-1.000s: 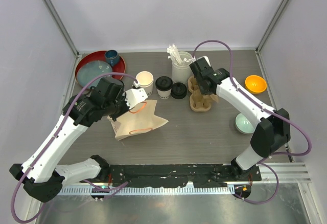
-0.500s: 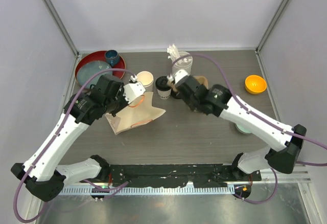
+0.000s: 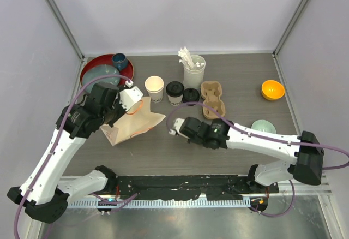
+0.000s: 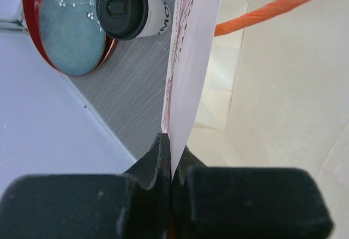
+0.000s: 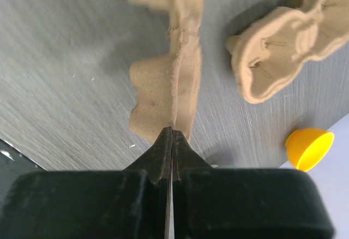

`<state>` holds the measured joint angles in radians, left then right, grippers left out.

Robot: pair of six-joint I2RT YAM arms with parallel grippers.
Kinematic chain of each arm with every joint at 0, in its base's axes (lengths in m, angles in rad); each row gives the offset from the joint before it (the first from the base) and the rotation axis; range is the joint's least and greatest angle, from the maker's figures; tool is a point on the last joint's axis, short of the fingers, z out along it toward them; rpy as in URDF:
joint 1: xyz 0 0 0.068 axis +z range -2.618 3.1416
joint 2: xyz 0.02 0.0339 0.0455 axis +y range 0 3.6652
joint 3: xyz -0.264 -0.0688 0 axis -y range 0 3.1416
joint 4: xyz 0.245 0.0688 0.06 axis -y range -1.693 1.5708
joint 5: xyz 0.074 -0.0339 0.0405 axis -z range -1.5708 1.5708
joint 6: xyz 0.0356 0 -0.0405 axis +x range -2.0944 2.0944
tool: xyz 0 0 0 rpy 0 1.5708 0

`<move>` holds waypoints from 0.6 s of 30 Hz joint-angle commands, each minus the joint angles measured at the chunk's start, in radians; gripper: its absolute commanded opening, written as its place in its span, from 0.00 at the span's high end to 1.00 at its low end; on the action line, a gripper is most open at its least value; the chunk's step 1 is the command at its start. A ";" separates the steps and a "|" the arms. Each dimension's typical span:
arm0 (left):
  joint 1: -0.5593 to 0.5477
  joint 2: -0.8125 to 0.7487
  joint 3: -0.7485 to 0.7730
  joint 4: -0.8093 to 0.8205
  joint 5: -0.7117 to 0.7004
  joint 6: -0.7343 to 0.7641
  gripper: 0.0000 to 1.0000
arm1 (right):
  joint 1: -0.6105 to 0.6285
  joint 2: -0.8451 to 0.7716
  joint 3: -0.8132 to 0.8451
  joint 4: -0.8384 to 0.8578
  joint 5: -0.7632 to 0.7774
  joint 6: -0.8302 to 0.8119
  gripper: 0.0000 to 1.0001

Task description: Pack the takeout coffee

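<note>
Since a second ago the right gripper (image 5: 170,135) has swung from the back of the table to the middle front, taking a pulp carrier (image 5: 163,81) with it. The left gripper (image 4: 170,145) and its bag (image 3: 136,123) have drifted a little to the left.

Behind the left gripper, at the far left, a red tray (image 3: 87,70) holds a teal plate (image 3: 103,77) and a dark blue cup (image 3: 120,60). The left gripper is pinched tight on the bag's top edge, and the bag spreads out below and to the right of its fingers. An orange handle (image 4: 272,1) loops just past them.

Behind and to the right of this gripper stand the open cup (image 3: 154,88) and then the lidded cup (image 3: 174,92). The loose lid (image 3: 191,95) lies just beside the lidded cup, on its right. A white pot of sticks (image 3: 193,71) stands behind the lid.

The right gripper is clamped on the rim of its carrier, which sticks out edge-on ahead of the fingers, above the table. Both cups and the lid are behind this gripper, well apart from it. A second carrier (image 3: 212,99) lies on the table behind it and to its right. Farther right sit a pale green bowl (image 3: 263,125) and, nearer the back, an orange bowl (image 3: 272,90).
</note>
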<state>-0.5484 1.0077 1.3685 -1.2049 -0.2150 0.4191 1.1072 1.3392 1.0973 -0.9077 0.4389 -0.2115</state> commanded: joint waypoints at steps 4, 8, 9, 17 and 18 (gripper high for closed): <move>0.008 -0.011 0.040 -0.018 -0.003 -0.011 1.00 | 0.141 -0.067 -0.200 0.066 0.026 -0.287 0.93; 0.010 -0.009 0.038 -0.027 0.063 0.000 1.00 | 0.152 -0.115 -0.189 0.056 0.070 -0.263 0.52; 0.010 -0.008 0.037 -0.027 0.074 0.003 1.00 | 0.152 -0.139 -0.157 0.053 0.078 -0.228 0.50; 0.010 0.000 0.024 -0.015 0.111 -0.003 1.00 | 0.148 -0.169 -0.027 0.283 0.322 0.345 0.24; 0.008 0.003 0.024 -0.016 0.112 -0.003 1.00 | 0.138 -0.143 0.014 0.274 0.366 0.447 0.23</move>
<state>-0.5426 1.0054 1.3705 -1.2327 -0.1360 0.4221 1.2556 1.1561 1.0061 -0.7837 0.5667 -0.2054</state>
